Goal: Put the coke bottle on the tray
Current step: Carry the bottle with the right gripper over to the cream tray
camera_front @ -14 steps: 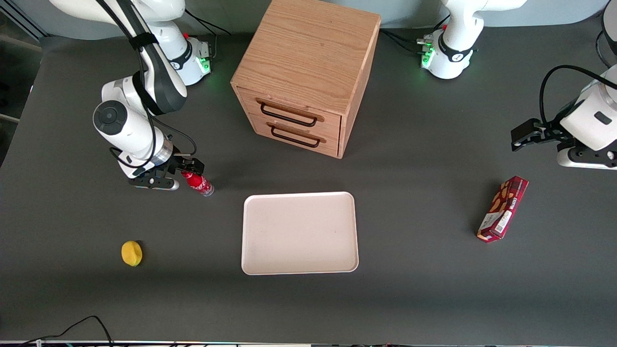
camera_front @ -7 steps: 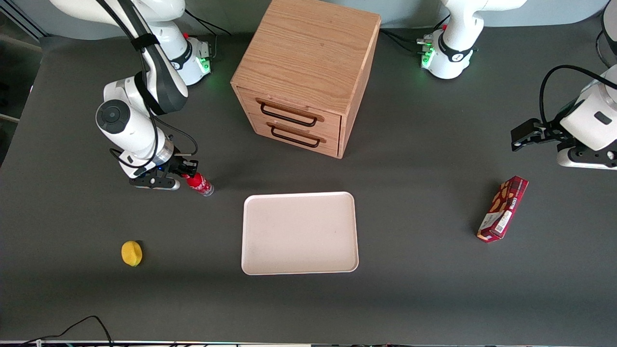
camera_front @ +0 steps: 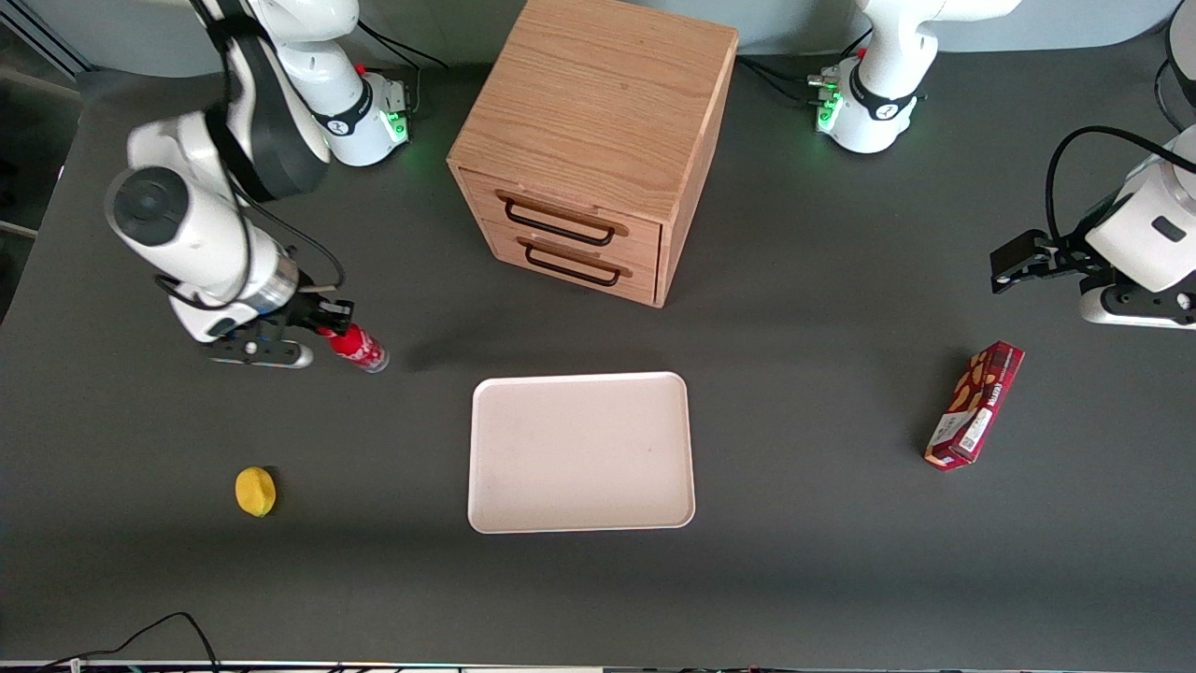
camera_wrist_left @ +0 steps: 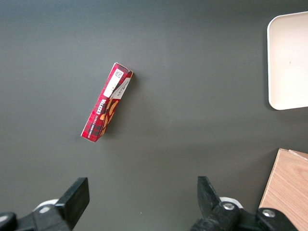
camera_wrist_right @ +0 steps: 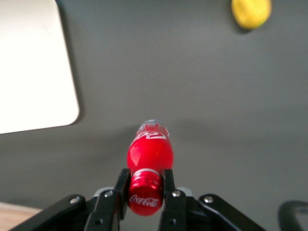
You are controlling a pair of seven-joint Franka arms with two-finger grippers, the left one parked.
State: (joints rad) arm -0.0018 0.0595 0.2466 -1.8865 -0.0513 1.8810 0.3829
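My right gripper [camera_front: 327, 329] is shut on the red cap of the small coke bottle [camera_front: 356, 349] and holds it above the table, toward the working arm's end. In the right wrist view the fingers [camera_wrist_right: 121, 184] clamp the cap, and the bottle [camera_wrist_right: 149, 153] hangs below with its clear base toward the table. The cream-white tray [camera_front: 581, 452] lies flat in the middle of the table, nearer the front camera than the drawer cabinet, with nothing on it. Its corner shows in the right wrist view [camera_wrist_right: 33, 72].
A wooden two-drawer cabinet [camera_front: 590, 140] stands farther from the front camera than the tray. A yellow lemon [camera_front: 255, 492] lies near the working arm's end. A dark red snack box [camera_front: 975, 404] lies toward the parked arm's end.
My right gripper has risen with the bottle in it and shifted toward the working arm's end of the table. The bottle has left the table surface. The tray has not moved.
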